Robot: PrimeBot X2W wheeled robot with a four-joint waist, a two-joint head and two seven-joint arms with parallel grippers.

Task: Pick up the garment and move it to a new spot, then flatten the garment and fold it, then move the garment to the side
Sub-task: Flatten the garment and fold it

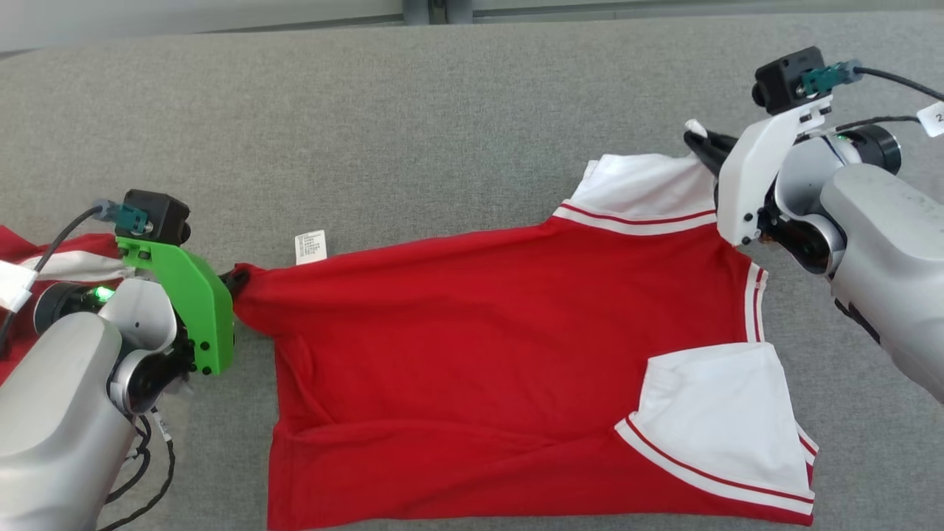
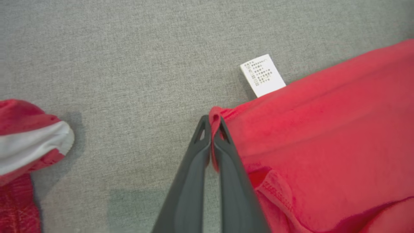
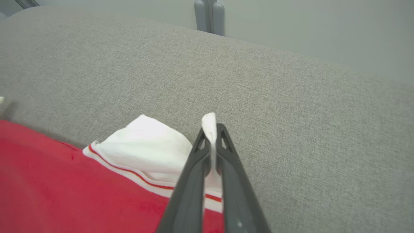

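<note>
Garment (image 1: pixel 472 346) (red tee, white sleeves with red stripes) was laid on the grey fabric surface (image 1: pixel 442 110), stretched between both arms. Left end effector (image 2: pixel 212 124) was clamped on a red hem corner at the garment's left end, with fabric pinched between the closed fingers. Right end effector (image 3: pixel 212 132) was clamped on the edge of the far white sleeve (image 3: pixel 145 142), and white fabric was seen poking past the tips. Upper edge was pulled straight between the two grips. Lower part lay flat with some creases. Near white sleeve (image 1: pixel 726 413) was lying over the red body at lower right. Care label (image 1: pixel 310 246) was seen on the surface just beside the upper edge, near the left grip. Another red-and-white cloth (image 1: pixel 44 254) was bunched at far left, apart from the garment.
</note>
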